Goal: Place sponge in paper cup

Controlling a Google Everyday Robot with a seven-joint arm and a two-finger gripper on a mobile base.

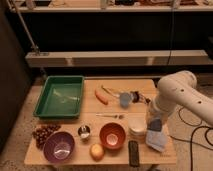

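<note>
One white arm [176, 93] reaches in from the right, with its tool [154, 119] low over the right end of the table [92, 111], just right of the paper cup [137, 128]. The bluish sponge [155, 125] sits at the tool's tip, above a pale packet [157, 142]. Whether the tool is clamped on it cannot be told.

My gripper [153, 123] hangs from my white arm [175, 92] at the table's right side, just beside the plain white paper cup [137, 128]. The tray [60, 95] is green, one bowl [112, 136] orange, the other bowl [59, 146] purple, the grapes [44, 133] dark red, the carrot [101, 96] orange, the table [90, 112] pale wood.
</note>
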